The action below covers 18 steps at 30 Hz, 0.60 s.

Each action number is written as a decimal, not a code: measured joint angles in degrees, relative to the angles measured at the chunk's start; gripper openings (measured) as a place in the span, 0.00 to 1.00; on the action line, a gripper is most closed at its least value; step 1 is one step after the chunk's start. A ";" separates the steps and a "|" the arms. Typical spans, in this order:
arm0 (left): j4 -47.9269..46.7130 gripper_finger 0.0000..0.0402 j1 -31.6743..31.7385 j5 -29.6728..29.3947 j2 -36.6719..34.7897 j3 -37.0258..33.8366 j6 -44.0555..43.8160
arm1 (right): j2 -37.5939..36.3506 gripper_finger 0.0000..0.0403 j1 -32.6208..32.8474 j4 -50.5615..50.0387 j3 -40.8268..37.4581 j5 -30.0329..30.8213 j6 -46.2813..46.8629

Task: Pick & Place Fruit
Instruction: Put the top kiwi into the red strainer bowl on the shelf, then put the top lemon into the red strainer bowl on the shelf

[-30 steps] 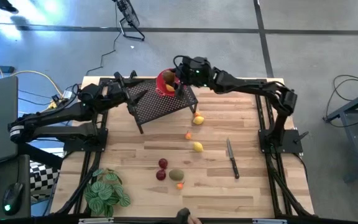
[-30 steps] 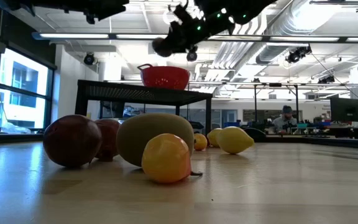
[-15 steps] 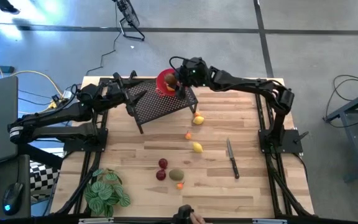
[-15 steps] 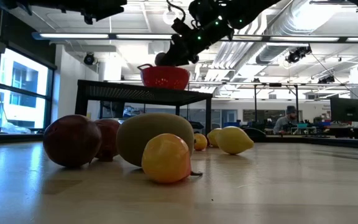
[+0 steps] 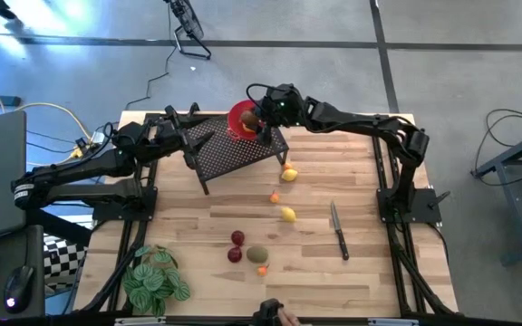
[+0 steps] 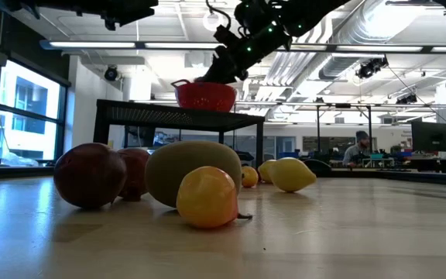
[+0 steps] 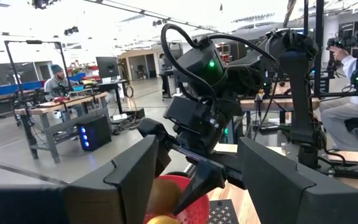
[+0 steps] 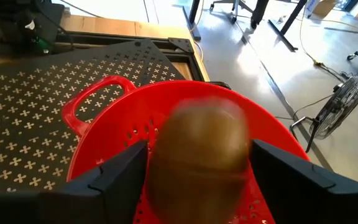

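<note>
No brand, label or writing can be read anywhere.

At the far left, the left arm is raised high over the desk's (image 5: 352, 281) left edge, reaching toward the black perforated stand (image 5: 229, 154). Its left claw (image 5: 181, 127) hangs above the stand's left corner with its fingers set apart and nothing between them; its wrist view looks past them at the other arm.

On the stand sits the red mesh bowl (image 5: 239, 116). The right arm stretches from its base at the right edge across the back of the desk, elbow raised, wrist bent down over the bowl. The right claw (image 8: 197, 163) hangs just above the bowl's rim with its fingers (image 8: 120, 171) spread wide. A brown oval fruit (image 8: 199, 149) lies between them, blurred, over the bowl's hollow; whether the fingers touch it I cannot tell.

A yellow-orange fruit also lies in the bowl; the rest of the fruit is on the bare desk. Near the front are two dark red balls (image 5: 236, 246), an olive-green oval (image 5: 257, 254) and a tiny orange one (image 5: 262, 270). Further back are a yellow lemon (image 5: 288, 215), a small orange piece (image 5: 275, 196) and a yellow-and-orange pair (image 5: 288, 173) just beside the stand's leg.

To the right lies a knife (image 5: 338, 231), and a leafy plant (image 5: 155, 276) stands at the front left corner.
</note>
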 joint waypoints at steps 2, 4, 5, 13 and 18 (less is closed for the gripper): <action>0.01 0.55 0.00 0.00 0.00 0.00 -0.01 | 0.00 0.69 0.00 0.00 0.00 0.00 -0.04; 0.01 0.55 0.00 0.00 0.00 0.00 -0.03 | 0.00 0.70 0.00 0.02 0.00 0.00 -0.08; 0.01 0.55 0.00 0.00 0.00 0.00 -0.03 | 0.00 0.71 0.00 0.02 0.00 0.00 -0.52; 0.01 0.55 0.00 0.00 0.00 0.00 -0.04 | -2.65 0.69 -0.22 1.60 -0.07 2.56 -4.81; -0.18 0.55 -0.01 0.00 0.00 0.00 0.04 | -6.80 0.66 -0.71 0.34 -0.05 3.01 -6.96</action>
